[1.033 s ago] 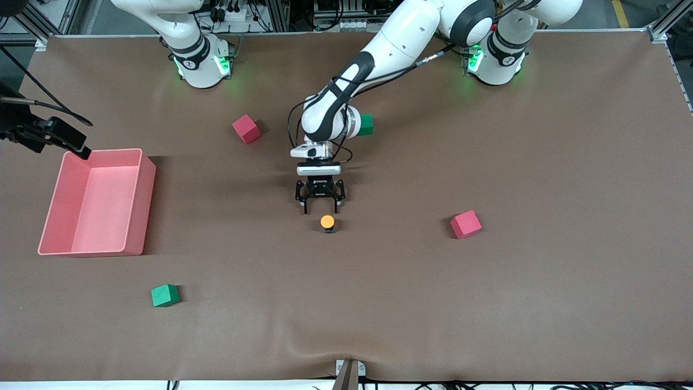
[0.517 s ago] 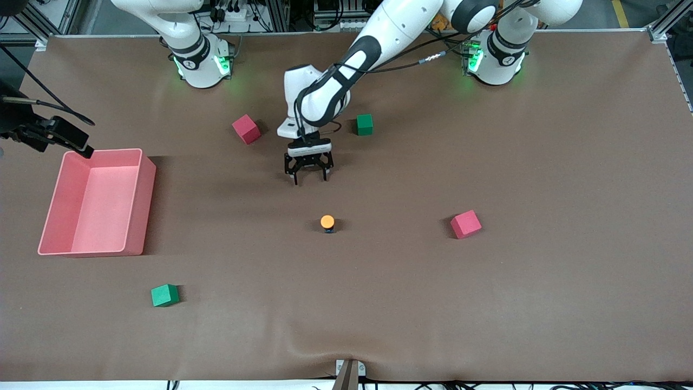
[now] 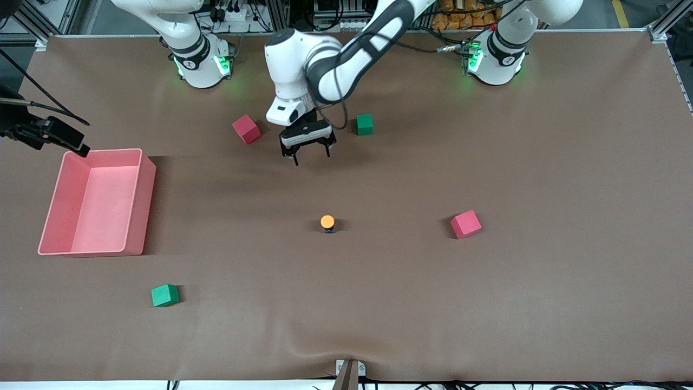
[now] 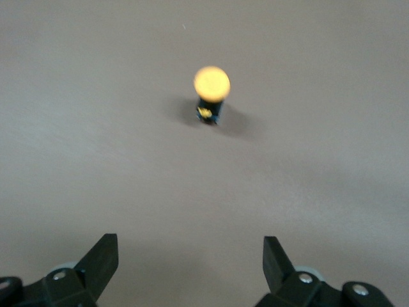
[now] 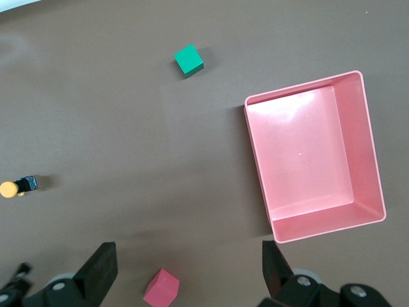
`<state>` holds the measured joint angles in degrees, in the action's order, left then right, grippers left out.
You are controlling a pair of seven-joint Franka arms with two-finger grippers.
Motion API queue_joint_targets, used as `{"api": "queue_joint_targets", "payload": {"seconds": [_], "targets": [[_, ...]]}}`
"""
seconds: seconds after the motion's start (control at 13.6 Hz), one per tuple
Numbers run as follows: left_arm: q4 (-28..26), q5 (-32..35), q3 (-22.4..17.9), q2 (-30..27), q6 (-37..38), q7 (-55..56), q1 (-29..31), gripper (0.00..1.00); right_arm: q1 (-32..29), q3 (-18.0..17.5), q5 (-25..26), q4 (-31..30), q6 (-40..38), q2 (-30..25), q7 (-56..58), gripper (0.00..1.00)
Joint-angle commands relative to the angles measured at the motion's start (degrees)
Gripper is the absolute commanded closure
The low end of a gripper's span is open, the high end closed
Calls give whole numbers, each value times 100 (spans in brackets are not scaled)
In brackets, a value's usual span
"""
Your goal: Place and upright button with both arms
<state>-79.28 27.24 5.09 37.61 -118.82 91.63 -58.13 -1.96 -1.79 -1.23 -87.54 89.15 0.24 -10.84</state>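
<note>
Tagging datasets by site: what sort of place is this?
Most likely a robotics lab bench: two fixed arms with green-lit bases at a brown-covered table, aluminium framing at its edge, and test props like foam-like cubes.

You're looking down on the brown counter (image 5: 128,160) past the right gripper (image 5: 190,272), whose two black fingers (image 5: 102,268) stand wide apart with nothing between them. The pink bin (image 5: 262,166) sits with its hollow bare. A green cube (image 5: 188,59) lies near the bin. A red cube (image 5: 161,288) shows between your fingers. The button (image 5: 18,187), orange cap and black body, stands well apart from the bin.
</note>
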Motion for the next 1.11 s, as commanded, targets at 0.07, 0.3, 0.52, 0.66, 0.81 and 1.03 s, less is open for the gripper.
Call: {"api": "queue_joint_targets", "payload": {"seconds": [0.07,0.3,0.52,0.66,0.81,1.03], "targets": [[-272,-1016,62,-1262,972,-1591,704,0,-129,-94,-96,124,-47,55,64,0],[-272,-1606,62,-1966,1334,-2700,1460,0,-121,-94,-96,124,-38,55,64,0],[-272,-1836,27,-2581,1799,-3141,2259,0,-85,-94,-105,124,-21,55,55,0],[-272,-1854,27,-2872,2028,-3728,2813,0,-50,-103,-149,124,-12,55,47,0],[-168,-2168,44,-2943,2135,-4326,3480,0,-41,-103,-158,124,-12,55,47,0],[9,-2521,44,-2978,2459,-5433,4351,0,-59,-103,-158,124,-3,55,64,0]]}}
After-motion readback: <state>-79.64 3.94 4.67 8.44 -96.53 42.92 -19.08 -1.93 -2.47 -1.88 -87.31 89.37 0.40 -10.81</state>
